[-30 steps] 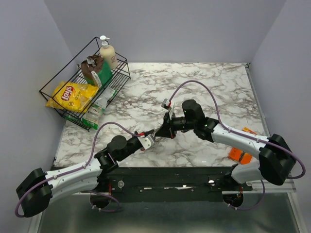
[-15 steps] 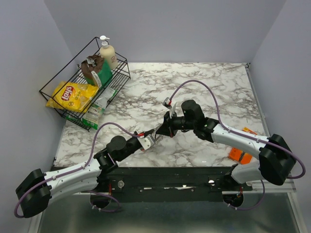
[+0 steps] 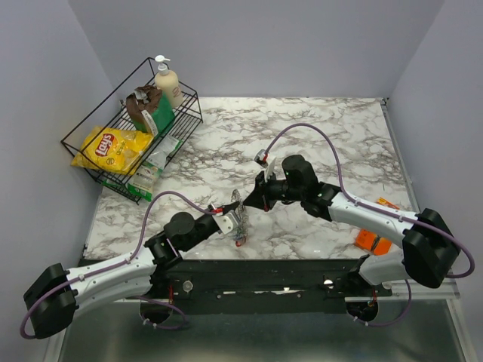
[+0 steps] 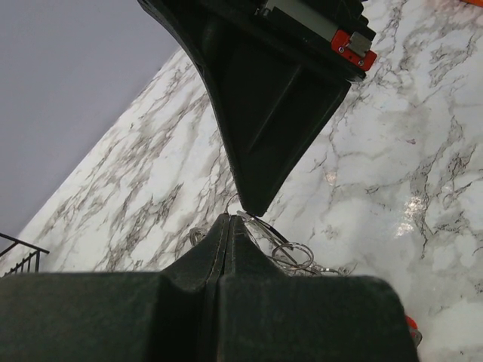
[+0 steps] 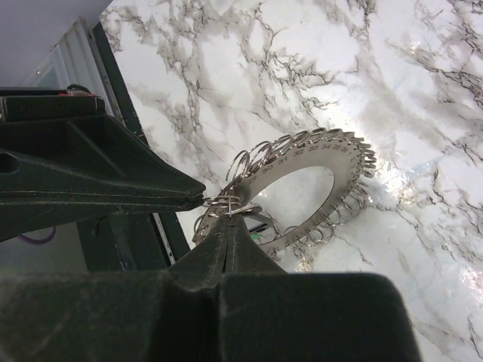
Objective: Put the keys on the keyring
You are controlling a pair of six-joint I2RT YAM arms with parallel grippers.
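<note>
Keyring point(image 5: 302, 154): flat silvery stamped-metal annulus, rim lined with small wire split loops, held over the glossy marbled tabletop point(image 5: 392, 68). Right hand point(image 5: 229, 215) fingers are pressed together, clamped on one rim loop. Left hand point(image 5: 198, 198) is seen closed too, tip touching the same loop.

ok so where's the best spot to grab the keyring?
Likely the flat band of the keyring, jaws across its two faces, coming in over the outer rim on the side away from the right gripper. The band is broad and flat; the small split rings on its edge are thin wire.
</note>
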